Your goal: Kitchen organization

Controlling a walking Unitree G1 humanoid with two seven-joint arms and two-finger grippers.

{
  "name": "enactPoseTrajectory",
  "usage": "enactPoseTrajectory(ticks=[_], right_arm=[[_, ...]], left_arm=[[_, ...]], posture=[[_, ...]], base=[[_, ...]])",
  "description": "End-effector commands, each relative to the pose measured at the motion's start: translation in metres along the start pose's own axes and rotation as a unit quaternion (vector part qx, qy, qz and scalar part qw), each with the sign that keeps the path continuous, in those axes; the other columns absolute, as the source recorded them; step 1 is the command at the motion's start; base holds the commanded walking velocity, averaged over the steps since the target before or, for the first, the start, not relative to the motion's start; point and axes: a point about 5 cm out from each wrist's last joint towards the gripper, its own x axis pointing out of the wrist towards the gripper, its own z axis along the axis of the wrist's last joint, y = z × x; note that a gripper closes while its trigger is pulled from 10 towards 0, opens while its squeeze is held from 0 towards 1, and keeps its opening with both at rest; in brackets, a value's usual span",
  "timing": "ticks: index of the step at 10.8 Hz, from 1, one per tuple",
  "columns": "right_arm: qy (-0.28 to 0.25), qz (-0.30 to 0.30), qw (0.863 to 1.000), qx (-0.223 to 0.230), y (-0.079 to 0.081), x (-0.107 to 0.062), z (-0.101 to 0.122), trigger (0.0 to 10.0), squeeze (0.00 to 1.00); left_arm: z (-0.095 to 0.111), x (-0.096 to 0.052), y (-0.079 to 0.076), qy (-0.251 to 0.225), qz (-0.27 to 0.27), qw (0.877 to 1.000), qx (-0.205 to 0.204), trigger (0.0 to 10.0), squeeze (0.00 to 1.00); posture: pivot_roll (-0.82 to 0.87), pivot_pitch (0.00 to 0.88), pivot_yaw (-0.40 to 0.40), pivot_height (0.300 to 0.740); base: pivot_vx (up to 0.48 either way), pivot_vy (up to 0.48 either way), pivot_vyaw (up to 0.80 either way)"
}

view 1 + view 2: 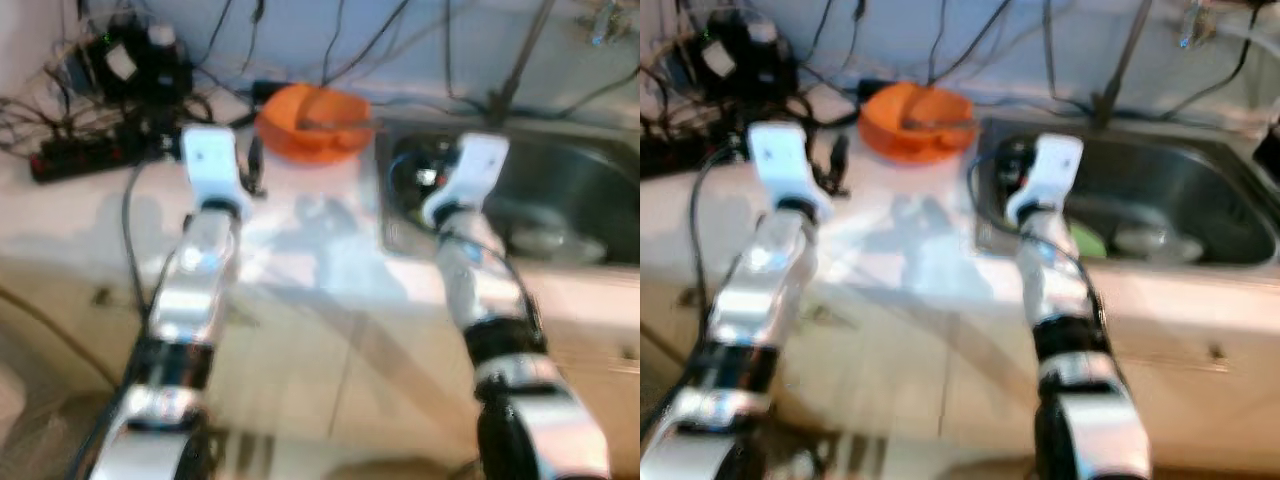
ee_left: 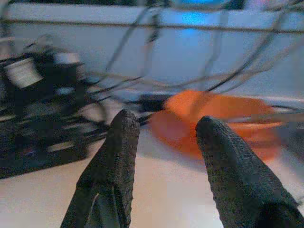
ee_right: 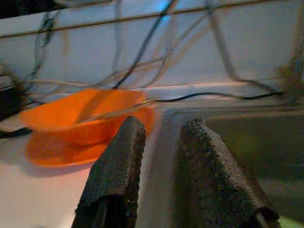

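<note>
An orange bowl (image 1: pixel 312 122) with a metal utensil across it stands on an orange plate (image 3: pixel 61 149) at the back of the white counter (image 1: pixel 300 240). My left gripper (image 2: pixel 164 128) hovers over the counter just left of the bowl, open, with nothing between its fingers. My right gripper (image 3: pixel 164 130) is open and empty at the left rim of the steel sink (image 1: pixel 570 190), to the right of the bowl. A green plate (image 1: pixel 1087 241) and other dishes lie blurred in the sink.
A black power strip (image 1: pixel 75 160), dark boxes and tangled cables (image 1: pixel 130 60) crowd the counter's back left. A faucet pipe (image 1: pixel 515 70) rises behind the sink. Cables hang along the wall. Cabinet fronts (image 1: pixel 330 380) drop below the counter edge.
</note>
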Motion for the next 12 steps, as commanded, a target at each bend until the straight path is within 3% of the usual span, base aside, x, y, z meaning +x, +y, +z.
enactPoseTrajectory(ticks=[1,7,12], right_arm=[[0.001,-0.009,1.000,-0.005,-0.0077,0.0004,0.0020,10.0,0.00],[-0.004,-0.014,1.000,-0.005,-0.0087,0.0001,0.0020,10.0,0.00],[-0.008,-0.005,1.000,-0.014,-0.0046,0.0014,0.0032,10.0,0.00]], left_arm=[[0.0024,-0.0013,-0.0066,-0.002,-0.013,1.000,-0.003,10.0,0.00],[0.0012,-0.0025,-0.0052,0.006,-0.022,1.000,0.020,10.0,0.00],[0.0020,-0.0024,-0.0062,0.007,-0.033,0.999,0.020,10.0,0.00]], posture=[[0.23,0.046,-0.025,0.740],[0.24,0.042,-0.025,0.740],[0.24,0.031,-0.025,0.740]], base=[[0.000,0.000,-0.77],[0.000,0.000,0.00],[0.298,0.000,-0.28]])
